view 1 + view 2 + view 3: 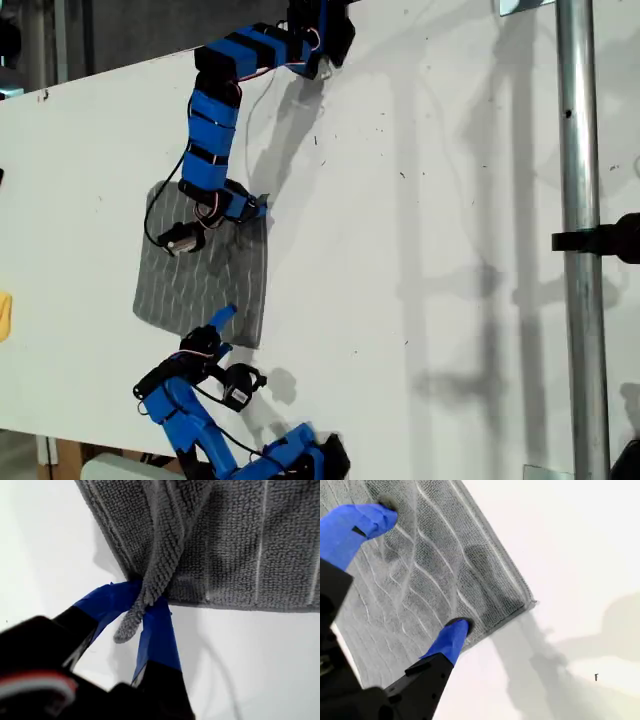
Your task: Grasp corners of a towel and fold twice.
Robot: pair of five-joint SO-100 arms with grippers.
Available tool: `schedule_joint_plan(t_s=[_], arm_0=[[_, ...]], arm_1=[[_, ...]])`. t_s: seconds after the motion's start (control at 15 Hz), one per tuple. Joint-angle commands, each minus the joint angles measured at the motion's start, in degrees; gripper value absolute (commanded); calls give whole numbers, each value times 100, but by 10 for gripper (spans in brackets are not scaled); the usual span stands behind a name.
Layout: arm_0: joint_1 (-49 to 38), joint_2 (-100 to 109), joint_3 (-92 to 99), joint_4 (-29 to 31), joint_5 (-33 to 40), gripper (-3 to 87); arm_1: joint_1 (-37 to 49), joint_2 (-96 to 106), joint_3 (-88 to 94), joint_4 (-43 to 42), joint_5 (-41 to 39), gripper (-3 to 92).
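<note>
The grey striped towel (205, 275) lies flat on the white table toward the exterior view's left. My first gripper (147, 602) is shut on one corner (127, 625), and a ridge of cloth (170, 525) rises from the pinch. In the exterior view this is the upper arm's gripper (252, 207), at the towel's upper right corner. My second gripper (422, 570) is open over the towel (435, 565), one fingertip (459, 628) resting at the cloth's edge a short way from another corner (527, 602). It is the lower arm's gripper (218, 335) in the exterior view.
A small yellow object (3, 315) sits at the exterior view's left edge. A metal pole (580, 240) with a black clamp stands upright at the exterior view's right. White tabletop (420, 250) spreads between towel and pole.
</note>
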Motion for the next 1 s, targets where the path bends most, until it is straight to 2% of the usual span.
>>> schedule_joint_plan(t_s=[0.0,0.4,0.6,0.87,0.93], arm_0=[[-185,53,185,-308,-53,383],[-387,-439,1099,-1274,-26,374],[-431,-1134,1011,-1345,-158,352],[-255,-1415,598,-1134,-299,193],[-158,-1503,439,-1081,-360,101]], arm_1=[[-123,404,35,-62,44,-2],[-220,879,369,-70,53,-2],[-211,1266,729,-167,97,-2],[-167,1283,879,-299,114,-3],[-149,1266,879,-316,114,-3]])
